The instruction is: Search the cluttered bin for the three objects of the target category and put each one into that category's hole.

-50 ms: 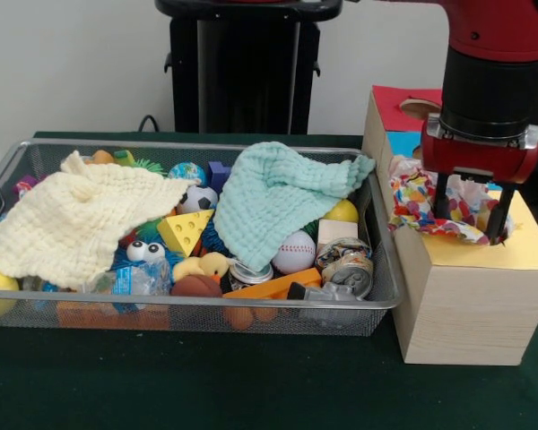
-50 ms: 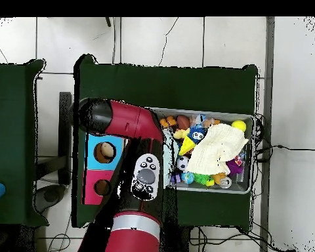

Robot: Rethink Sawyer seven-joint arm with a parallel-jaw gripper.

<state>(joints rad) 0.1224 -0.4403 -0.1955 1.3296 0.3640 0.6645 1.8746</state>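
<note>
Green cloth covers the bench, and nearest on it stands the wire bin, heaped with toys: a tin can, a baseball, a cheese wedge, with a cream cloth and a mint cloth draped over the pile. Beside the bin, to the picture's right, stands the wooden box. On its yellow top lies a crumpled confetti-patterned cloth, apparently over that section's hole. The end effector hangs directly above it, fingers parted and straddling the bundle; whether they pinch it I cannot tell. So the cloth sits straight below, not sideways, and the coming move looks vertical: let go or push down. Farther back lie the blue and red sections, each with its own hole.
</note>
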